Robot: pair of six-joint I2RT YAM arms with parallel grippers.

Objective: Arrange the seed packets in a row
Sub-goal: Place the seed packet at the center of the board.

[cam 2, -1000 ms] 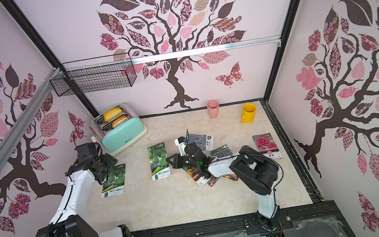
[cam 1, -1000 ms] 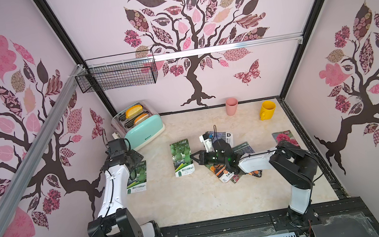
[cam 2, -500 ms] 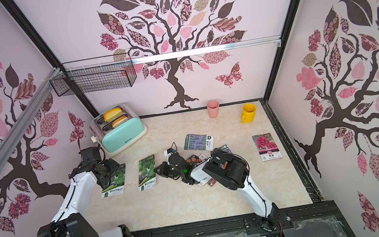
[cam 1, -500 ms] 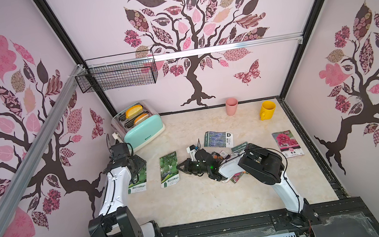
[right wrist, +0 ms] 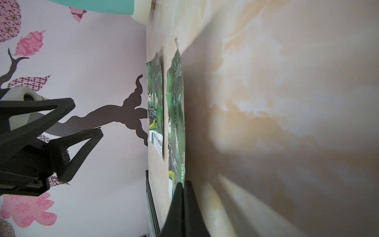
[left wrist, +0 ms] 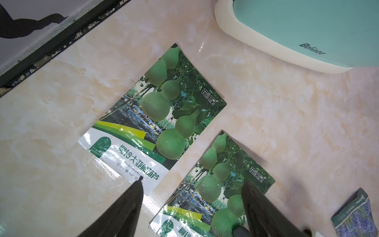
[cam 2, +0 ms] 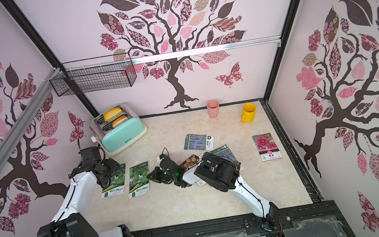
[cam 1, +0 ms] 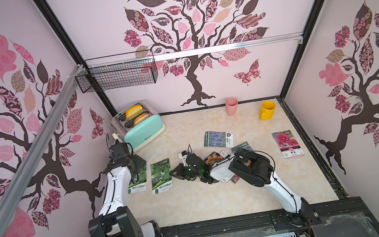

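1. A marble-look tabletop point(cam 1: 194, 199), boxed in by pink walls point(cam 1: 108, 34) printed with trees, carries a mint toaster point(cam 1: 144, 133), a pink cup point(cam 1: 232, 106) and a yellow mug point(cam 1: 267, 110) along its far side. A wire basket point(cam 1: 117, 76) hangs on the wall above the toaster.
2. Two packets lie flat side by side on the robot's left, label strips toward its base. The first gourd packet point(left wrist: 160, 115) sits partly under the left arm point(cam 1: 114, 185), and the second gourd packet point(cam 1: 161, 176) lies just beside it with a narrow gap between.
3. The left gripper point(left wrist: 192, 180) hovers over the pair, fingers spread wide, holding nothing.
4. The right gripper point(cam 1: 172, 173) reaches in low over the table, fingers pressed together, tips at the second gourd packet's edge. Whether they pinch that edge cannot be told.
5. A lavender packet point(cam 1: 218, 137) lies alone toward the back, turned sideways. A magenta-flower packet point(cam 1: 287, 143) lies alone near the right wall.
6. A marigold packet point(cam 1: 212, 157) and a second lavender packet point(cam 2: 223, 153) overlap in a heap beneath the right arm point(cam 1: 251, 168), which hides the rest of it.
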